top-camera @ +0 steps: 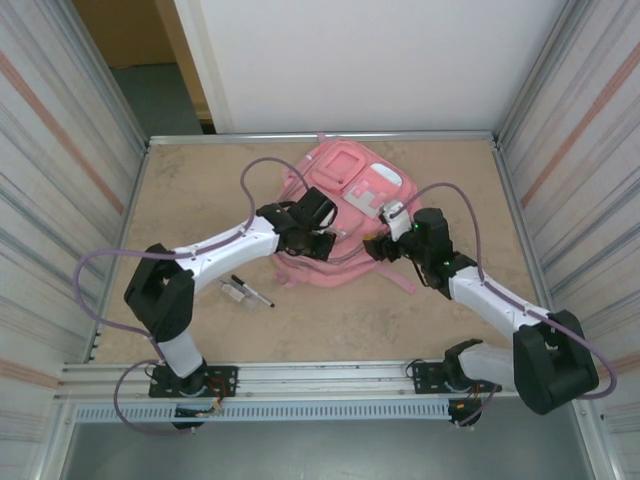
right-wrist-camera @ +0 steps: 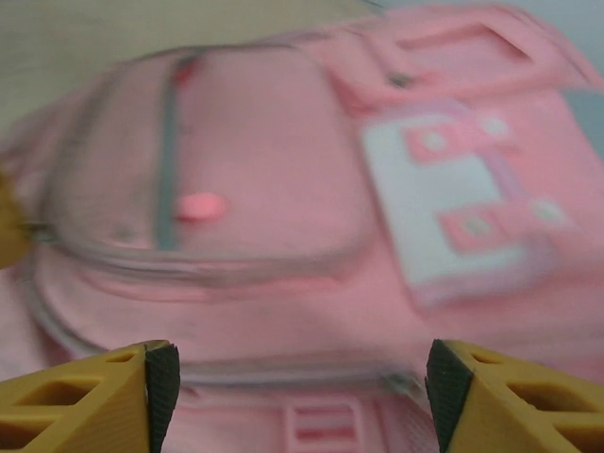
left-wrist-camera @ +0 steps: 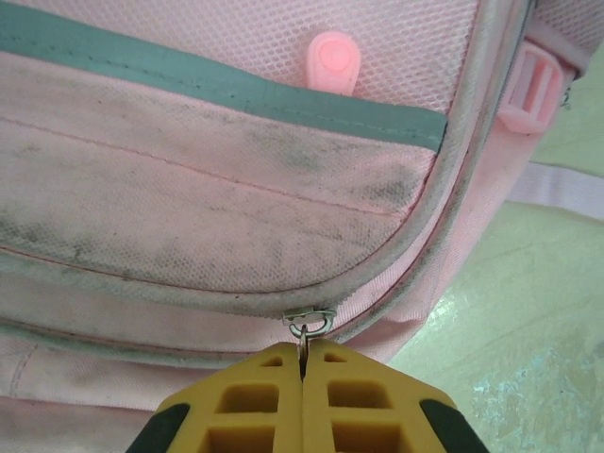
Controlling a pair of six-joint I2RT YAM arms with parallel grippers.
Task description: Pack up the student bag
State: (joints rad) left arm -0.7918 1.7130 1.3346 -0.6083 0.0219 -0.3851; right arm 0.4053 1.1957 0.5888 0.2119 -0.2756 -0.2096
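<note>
The pink student bag [top-camera: 345, 205] lies flat near the back middle of the table. My left gripper [top-camera: 318, 240] sits over its front part. In the left wrist view its yellow fingers [left-wrist-camera: 264, 396] are pressed together on the metal zip pull [left-wrist-camera: 308, 328] of the bag's front pocket [left-wrist-camera: 189, 208]. My right gripper [top-camera: 385, 240] hovers at the bag's right side, open. In the blurred right wrist view its fingertips [right-wrist-camera: 160, 382] stand wide apart over the bag [right-wrist-camera: 283, 189], with nothing between them.
A black pen [top-camera: 253, 290] and a small clear item [top-camera: 236, 292] lie on the table to the left of the bag, under my left arm. Ribbed walls close in the left and right sides. A white panel stands behind the table.
</note>
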